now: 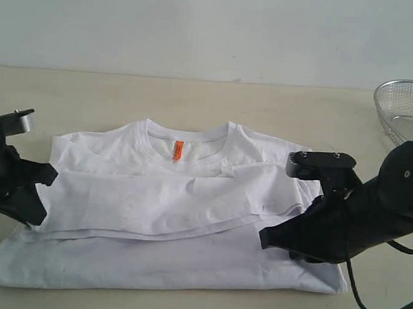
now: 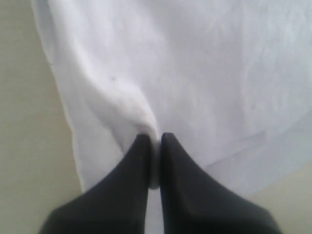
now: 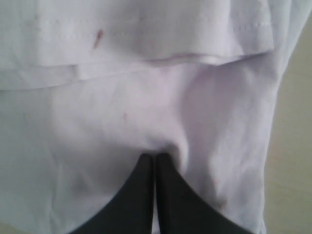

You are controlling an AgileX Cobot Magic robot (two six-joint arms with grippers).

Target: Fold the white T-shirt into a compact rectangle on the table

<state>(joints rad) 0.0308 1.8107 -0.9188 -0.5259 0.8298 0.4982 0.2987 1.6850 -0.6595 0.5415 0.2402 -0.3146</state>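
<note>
The white T-shirt (image 1: 173,216) lies on the table (image 1: 89,95) with its collar and orange neck tag (image 1: 177,151) at the far side, and a folded layer lies across its middle. My left gripper (image 1: 38,214) is at the shirt's left edge. In the left wrist view this gripper (image 2: 155,136) is shut, with a ridge of the shirt's cloth (image 2: 195,73) pinched between its fingers. My right gripper (image 1: 265,239) is at the shirt's right side. In the right wrist view it (image 3: 154,156) is shut on a pucker of the shirt's fabric (image 3: 122,112).
A round silver wire-mesh basket (image 1: 403,109) stands at the back right of the table. A black cable (image 1: 388,305) loops from the right arm near the table's front right. Bare table surface shows behind the shirt and on both sides.
</note>
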